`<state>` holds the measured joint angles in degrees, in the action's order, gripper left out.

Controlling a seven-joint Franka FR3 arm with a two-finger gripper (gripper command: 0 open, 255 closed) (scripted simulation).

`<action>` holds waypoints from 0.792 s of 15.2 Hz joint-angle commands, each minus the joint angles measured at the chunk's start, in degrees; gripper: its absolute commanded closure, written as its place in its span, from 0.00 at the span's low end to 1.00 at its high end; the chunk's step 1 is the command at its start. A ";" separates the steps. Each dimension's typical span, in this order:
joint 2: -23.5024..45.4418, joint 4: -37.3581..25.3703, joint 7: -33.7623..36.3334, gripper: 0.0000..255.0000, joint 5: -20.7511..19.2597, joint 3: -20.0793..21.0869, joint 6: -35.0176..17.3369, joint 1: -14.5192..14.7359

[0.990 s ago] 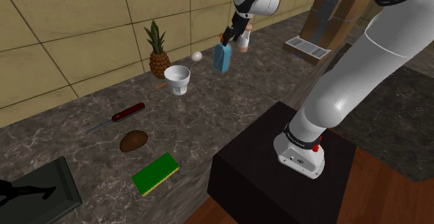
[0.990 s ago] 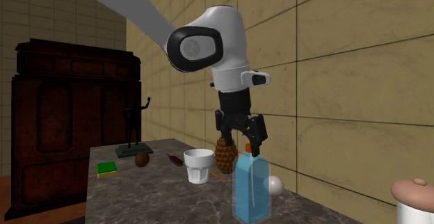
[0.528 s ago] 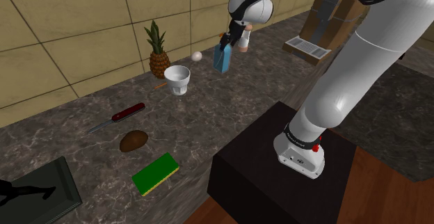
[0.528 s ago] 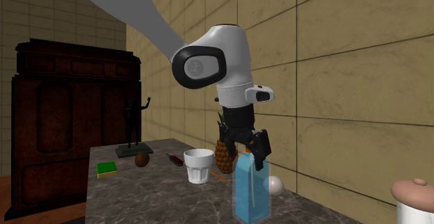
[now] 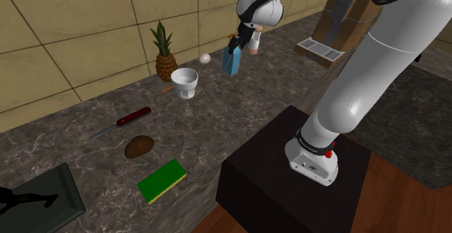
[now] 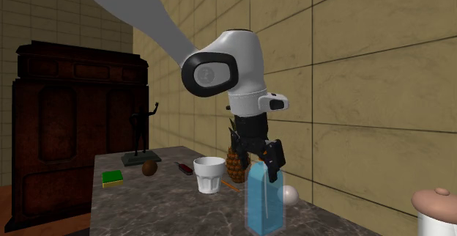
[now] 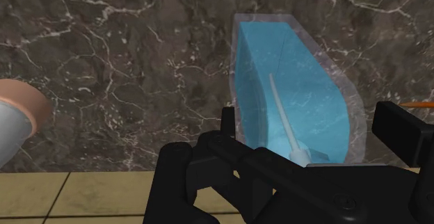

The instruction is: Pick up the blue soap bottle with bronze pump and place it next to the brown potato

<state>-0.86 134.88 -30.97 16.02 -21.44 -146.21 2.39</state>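
Note:
A clear blue soap bottle [image 5: 230,63] stands upright on the dark marble counter [image 5: 217,116], near the wall. My gripper [image 5: 235,43] hangs straight above it. It is open, with its fingers [image 6: 274,158] down on either side of the bottle's top [image 6: 264,198], and the pump is hidden between them. In the wrist view the bottle [image 7: 292,97] lies between the two fingers [image 7: 396,124], with a small gap on one side. The brown potato [image 5: 138,146] lies far off toward the shoulder view's lower left, by a green sponge [image 5: 162,180].
A white cup [image 5: 184,82], a pineapple [image 5: 164,54] and a small white ball [image 5: 206,58] stand between bottle and potato. A red-handled knife [image 5: 122,121] lies beyond the potato. A pink-topped jar [image 5: 253,44] stands close behind the bottle. A dark tray with a figurine [image 5: 40,199] sits at the counter's end.
The gripper has come down over the bottle's top, so its fingers now flank the pump. The bottle has not moved.

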 commanded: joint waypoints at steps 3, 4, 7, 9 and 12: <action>0.00 0.01 0.00 1.00 0.01 0.00 -0.01 0.00; 0.01 0.00 0.00 1.00 0.01 0.00 -0.01 0.00; 0.01 0.01 -0.01 1.00 0.01 0.00 -0.01 0.00; -0.01 0.02 0.00 1.00 0.00 0.00 -0.02 0.00; -1.10 -0.49 1.06 1.00 -1.23 -0.02 1.40 -0.08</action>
<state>-1.60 134.60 -30.28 15.21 -21.46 -145.33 2.33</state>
